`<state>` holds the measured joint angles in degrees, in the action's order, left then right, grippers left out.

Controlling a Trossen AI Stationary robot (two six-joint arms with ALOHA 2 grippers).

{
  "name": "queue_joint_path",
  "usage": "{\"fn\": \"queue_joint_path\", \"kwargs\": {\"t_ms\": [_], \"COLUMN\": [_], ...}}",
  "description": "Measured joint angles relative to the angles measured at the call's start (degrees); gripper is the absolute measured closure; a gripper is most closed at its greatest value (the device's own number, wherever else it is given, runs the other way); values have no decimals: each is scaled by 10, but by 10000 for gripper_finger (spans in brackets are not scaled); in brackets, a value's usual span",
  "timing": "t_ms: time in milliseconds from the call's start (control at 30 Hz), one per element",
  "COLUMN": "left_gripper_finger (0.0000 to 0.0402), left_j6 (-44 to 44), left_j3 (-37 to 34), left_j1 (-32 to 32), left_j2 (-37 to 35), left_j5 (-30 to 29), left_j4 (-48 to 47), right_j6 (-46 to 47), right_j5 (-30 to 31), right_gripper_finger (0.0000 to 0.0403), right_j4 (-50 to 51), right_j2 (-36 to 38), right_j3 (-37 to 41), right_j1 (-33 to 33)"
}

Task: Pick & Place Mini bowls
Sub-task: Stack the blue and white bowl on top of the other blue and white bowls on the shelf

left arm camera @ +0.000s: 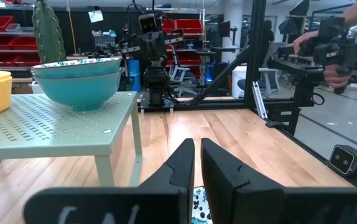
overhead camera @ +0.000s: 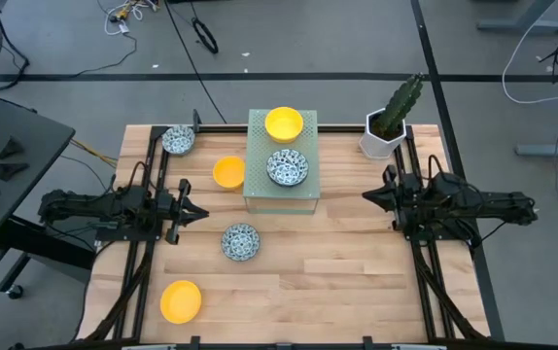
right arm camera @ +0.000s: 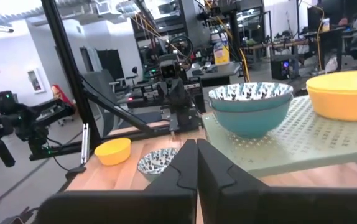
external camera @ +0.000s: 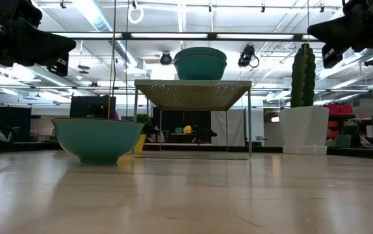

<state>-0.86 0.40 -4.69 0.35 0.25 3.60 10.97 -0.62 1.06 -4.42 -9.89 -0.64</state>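
Both arms are sitting back at the tabletop (overhead camera: pixel 357 282) edges, nothing in either one. Left gripper (overhead camera: pixel 201 213) is hovering at the left side with its jaws nearly closed, a thin gap showing between the fingers (left arm camera: pixel 181 168), gripping nothing. Right gripper (overhead camera: pixel 366 196) is hovering at the right side, jaws fully closed and empty. On the perforated green stand (overhead camera: pixel 258 185) at back centre: two stacked yellow bowls (overhead camera: pixel 284 123) toward the rear, two stacked blue-patterned bowls (overhead camera: pixel 287 167) toward the front. On the wood: a yellow bowl (overhead camera: pixel 228 172) lying just left of the stand, a patterned bowl (overhead camera: pixel 178 140) near the back-left corner, another patterned bowl (overhead camera: pixel 241 241) in front of the stand near the left gripper, and another yellow bowl (overhead camera: pixel 180 300) at front left. Cactus pot (overhead camera: pixel 388 134) is standing at back right, beside the stand.
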Motion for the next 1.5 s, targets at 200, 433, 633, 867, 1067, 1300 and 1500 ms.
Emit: {"fn": "queue_joint_path", "kwargs": {"t_ms": [200, 433, 633, 867, 1067, 1300, 1500], "left_gripper_finger": [367, 367, 367, 367, 367, 367, 367], "left_j6": [0, 0, 0, 0, 0, 0, 0], "left_j3": [0, 0, 0, 0, 0, 0, 0], "left_j1": [0, 0, 0, 0, 0, 0, 0], "left_j2": [0, 0, 0, 0, 0, 0, 0], "left_j5": [0, 0, 0, 0, 0, 0, 0], "left_j4": [0, 0, 0, 0, 0, 0, 0], "right_j6": [10, 28, 21, 36, 21, 21, 16], "right_j5": [-5, -4, 1, 12, 11, 7, -31], "right_gripper_finger": [403, 403, 403, 403, 403, 403, 403], "right_j4": [-3, -80, -96, -144, -146, -138, -101], "right_j2": [17, 34, 44, 44, 44, 44, 44], "right_j3": [3, 47, 59, 87, 89, 89, 89], "right_j1": [0, 0, 0, 0, 0, 0, 0]}}
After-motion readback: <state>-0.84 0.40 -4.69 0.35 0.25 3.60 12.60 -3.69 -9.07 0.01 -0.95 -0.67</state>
